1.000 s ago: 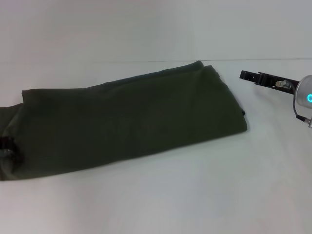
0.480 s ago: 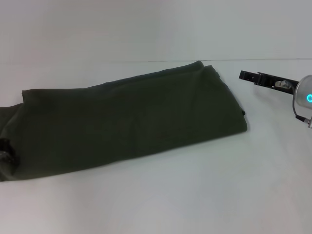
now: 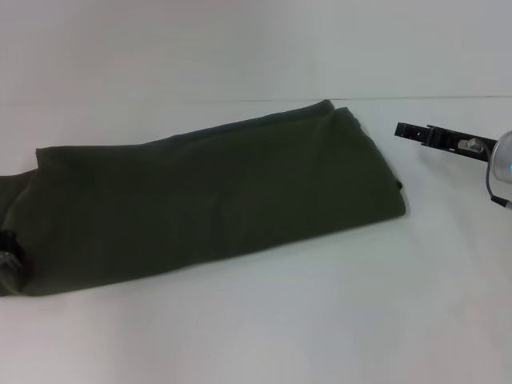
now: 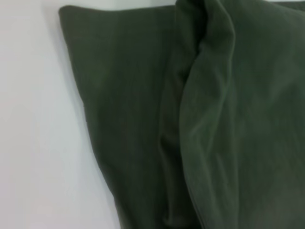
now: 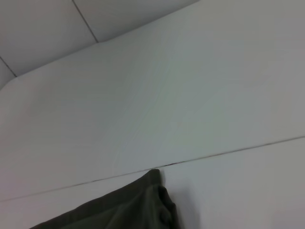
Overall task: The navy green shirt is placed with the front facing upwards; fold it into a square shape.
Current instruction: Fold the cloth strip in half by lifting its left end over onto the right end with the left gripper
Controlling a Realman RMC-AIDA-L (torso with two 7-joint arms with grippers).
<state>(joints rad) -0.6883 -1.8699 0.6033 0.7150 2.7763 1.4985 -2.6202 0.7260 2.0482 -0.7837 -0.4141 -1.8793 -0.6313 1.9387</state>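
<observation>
At the far left edge of the head view, only a small dark piece of the left gripper shows, sitting at the near-left end of the navy green shirt. So little of it is in frame that I cannot tell how wide it stands or whether it has any cloth in its hold. Its wrist view shows nothing but fabric: layered folds of the shirt with a rounded fold edge running through them, and a strip of white table beside one corner.

The shirt lies on the table as a long folded band, running from the left edge of the head view, where it is cut off, up and across to a far-right corner. No lettering, collar or label can be seen on the upturned surface; it is plain dark olive all over.

On the right, the right gripper hovers just beside the shirt's right end, apart from it and holding nothing. Its fingers are seen side-on, so their spread cannot be judged. The arm behind it is cut off by the frame edge. Its wrist view catches only one shirt corner against the white surface.
</observation>
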